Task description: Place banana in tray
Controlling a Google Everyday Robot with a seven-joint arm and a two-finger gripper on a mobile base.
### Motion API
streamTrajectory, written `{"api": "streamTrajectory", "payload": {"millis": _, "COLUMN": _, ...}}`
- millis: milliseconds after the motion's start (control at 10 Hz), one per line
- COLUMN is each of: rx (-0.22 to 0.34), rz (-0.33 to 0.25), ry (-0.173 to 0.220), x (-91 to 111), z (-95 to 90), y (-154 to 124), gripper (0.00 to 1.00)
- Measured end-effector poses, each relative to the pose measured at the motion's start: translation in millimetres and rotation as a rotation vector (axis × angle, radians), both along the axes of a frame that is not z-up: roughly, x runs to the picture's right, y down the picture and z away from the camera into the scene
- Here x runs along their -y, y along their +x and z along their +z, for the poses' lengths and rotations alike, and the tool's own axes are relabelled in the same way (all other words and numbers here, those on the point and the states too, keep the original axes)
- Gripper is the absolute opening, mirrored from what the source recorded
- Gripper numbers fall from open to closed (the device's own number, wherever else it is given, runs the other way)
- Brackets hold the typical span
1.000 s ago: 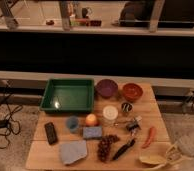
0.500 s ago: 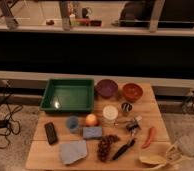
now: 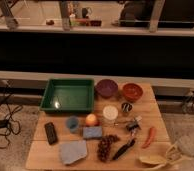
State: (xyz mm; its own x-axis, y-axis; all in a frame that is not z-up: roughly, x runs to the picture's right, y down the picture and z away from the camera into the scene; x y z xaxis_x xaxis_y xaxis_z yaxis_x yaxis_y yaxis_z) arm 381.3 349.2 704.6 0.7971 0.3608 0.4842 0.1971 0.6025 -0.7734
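The pale yellow banana (image 3: 152,160) lies at the front right corner of the wooden table (image 3: 155,112). The dark-green tray (image 3: 67,81) stands empty at the back left of the table. My gripper (image 3: 174,152) is at the frame's lower right, just right of the banana and low over the table corner, close to the fruit's right end. I cannot tell if it touches the banana.
A purple bowl (image 3: 106,88) and an orange bowl (image 3: 132,91) stand right of the tray. A white cup (image 3: 110,112), an orange fruit (image 3: 91,119), a blue cup (image 3: 72,123), a blue sponge (image 3: 92,132), grapes (image 3: 106,146) and a red pepper (image 3: 149,136) lie between the banana and the tray.
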Motion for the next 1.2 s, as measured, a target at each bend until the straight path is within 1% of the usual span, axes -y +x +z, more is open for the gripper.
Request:
{"api": "streamTrajectory", "payload": {"millis": 200, "rx": -0.001, "rz": -0.001, "ry": 0.001, "x": 1, "z": -0.5, "y": 0, "gripper": 0.03}}
{"api": "streamTrajectory", "payload": {"millis": 300, "rx": 0.002, "rz": -0.003, "ry": 0.01, "x": 3, "z": -0.9, "y": -1, "gripper": 0.03}}
{"api": "streamTrajectory", "payload": {"millis": 500, "rx": 0.012, "rz": -0.012, "ry": 0.043, "x": 19, "z": -7.3, "y": -8, "gripper": 0.03}}
{"api": "streamTrajectory", "payload": {"millis": 600, "rx": 0.02, "rz": -0.018, "ry": 0.06, "x": 29, "z": -11.3, "y": -12, "gripper": 0.03}}
{"api": "streamTrajectory", "payload": {"millis": 800, "rx": 0.045, "rz": -0.039, "ry": 0.1, "x": 56, "z": -18.0, "y": -27, "gripper": 0.03}}
{"api": "streamTrajectory", "payload": {"millis": 1100, "rx": 0.086, "rz": -0.065, "ry": 0.139, "x": 85, "z": -18.7, "y": -53, "gripper": 0.03}}
{"api": "streamTrajectory", "payload": {"millis": 1200, "rx": 0.099, "rz": -0.075, "ry": 0.161, "x": 98, "z": -22.5, "y": -63, "gripper": 0.03}}
